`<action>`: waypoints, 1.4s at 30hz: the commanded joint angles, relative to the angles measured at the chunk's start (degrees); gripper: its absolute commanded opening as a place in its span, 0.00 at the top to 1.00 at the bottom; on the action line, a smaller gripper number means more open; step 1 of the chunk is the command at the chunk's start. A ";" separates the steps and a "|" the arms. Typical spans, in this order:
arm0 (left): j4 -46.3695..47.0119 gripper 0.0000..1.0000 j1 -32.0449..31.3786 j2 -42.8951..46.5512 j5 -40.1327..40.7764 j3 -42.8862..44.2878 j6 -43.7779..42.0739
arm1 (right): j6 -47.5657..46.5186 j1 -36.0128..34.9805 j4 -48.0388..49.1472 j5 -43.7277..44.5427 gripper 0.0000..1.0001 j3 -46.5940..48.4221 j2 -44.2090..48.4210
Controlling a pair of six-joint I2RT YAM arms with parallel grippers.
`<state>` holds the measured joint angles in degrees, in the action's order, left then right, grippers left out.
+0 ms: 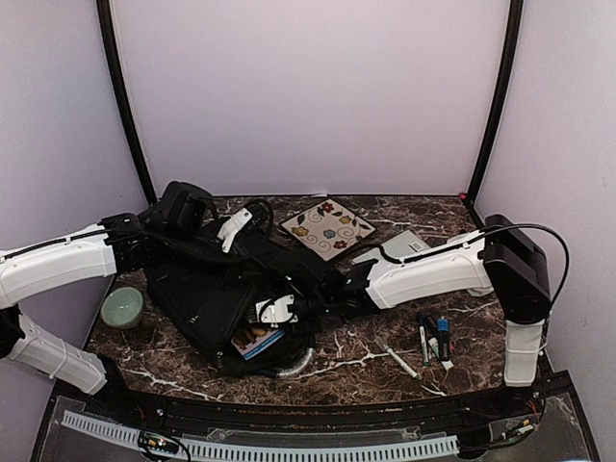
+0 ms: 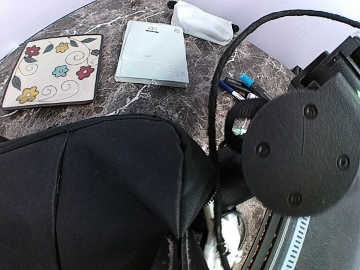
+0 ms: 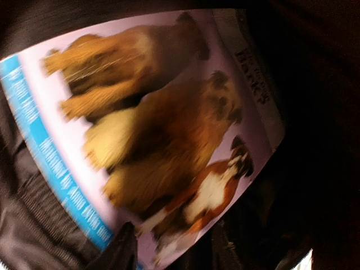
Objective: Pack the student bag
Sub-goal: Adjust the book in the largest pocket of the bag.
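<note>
The student bag (image 1: pixel 197 294) lies at the left centre, black and soft, with its mouth toward the near edge; its fabric fills the lower left of the left wrist view (image 2: pixel 95 191). My left gripper (image 1: pixel 236 231) is at the bag's far top edge and shut on a fold of it; its fingertips show at the bottom of the left wrist view. My right gripper (image 1: pixel 276 311) reaches into the bag's mouth. A book with dogs on its cover (image 1: pixel 255 339) lies in the opening. In the right wrist view the book (image 3: pixel 163 129) lies below the open gripper (image 3: pixel 173 253), its corner between the dark fingertips (image 3: pixel 121 250).
A floral tile (image 1: pixel 327 228) and a grey notebook (image 1: pixel 399 245) lie behind the bag. Markers (image 1: pixel 435 337) and a pen (image 1: pixel 397 358) lie at the right front. A green bowl (image 1: pixel 122 308) sits at the left edge. A white pouch (image 2: pixel 202 22) lies beyond the notebook.
</note>
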<state>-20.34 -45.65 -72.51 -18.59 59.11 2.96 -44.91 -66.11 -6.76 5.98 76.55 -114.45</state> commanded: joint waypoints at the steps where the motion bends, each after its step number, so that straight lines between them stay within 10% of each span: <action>1: 2.72 1.00 -0.32 1.58 -2.23 1.51 -1.07 | -3.20 0.22 -0.15 -5.90 0.51 -2.81 5.54; 13: 2.51 1.00 -0.25 0.63 -3.58 2.27 -1.46 | -5.30 -0.89 -4.85 -10.82 0.50 -0.26 1.50; 33: 2.91 1.00 -0.27 -1.54 -7.99 3.31 -1.99 | 7.52 1.55 13.82 10.97 0.64 9.79 -10.65; 42: 3.61 1.00 -0.31 -0.44 -3.40 1.79 -1.58 | 6.59 1.37 3.47 -4.09 0.55 4.19 -3.73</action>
<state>-20.25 -44.58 -74.70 -20.10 60.07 1.87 -39.33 -65.10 2.24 11.70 83.55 -123.48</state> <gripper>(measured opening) 0.026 0.438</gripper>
